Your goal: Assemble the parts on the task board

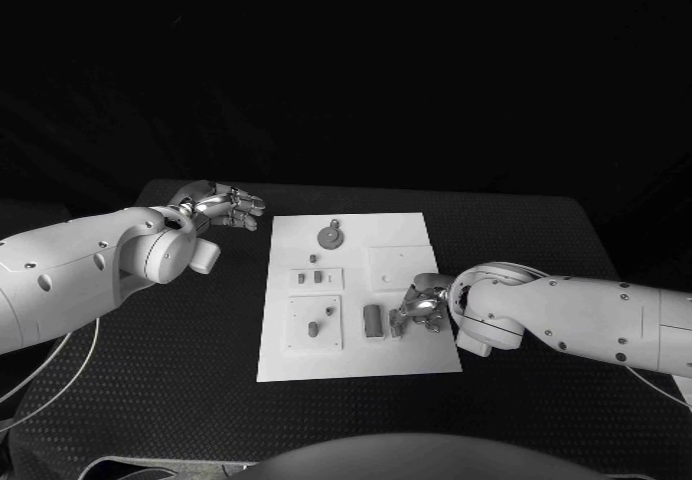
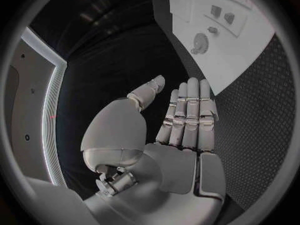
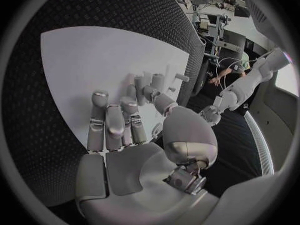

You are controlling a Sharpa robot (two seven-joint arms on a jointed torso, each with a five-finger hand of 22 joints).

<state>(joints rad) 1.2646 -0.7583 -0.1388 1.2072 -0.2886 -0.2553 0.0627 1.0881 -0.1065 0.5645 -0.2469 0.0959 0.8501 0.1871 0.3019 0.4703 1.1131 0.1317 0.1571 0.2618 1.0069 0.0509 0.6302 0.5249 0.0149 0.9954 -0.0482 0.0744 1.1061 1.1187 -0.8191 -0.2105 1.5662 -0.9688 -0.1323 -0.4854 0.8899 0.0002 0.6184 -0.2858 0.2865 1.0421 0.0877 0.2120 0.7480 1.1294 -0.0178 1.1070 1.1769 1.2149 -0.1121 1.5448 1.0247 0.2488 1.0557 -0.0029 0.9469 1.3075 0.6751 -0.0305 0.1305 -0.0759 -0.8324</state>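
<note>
Matt white task board point(image 1: 411, 350) on rough dimpled black table point(image 1: 548, 240); glossy metal hands, left hand point(image 1: 224, 208), right hand point(image 1: 421, 305).

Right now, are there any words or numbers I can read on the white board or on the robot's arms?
None: no words, numbers or signs can be read.
The task board is plain white, with small parts that bear no readable marks.
The left hand and right hand show no labels.
</note>
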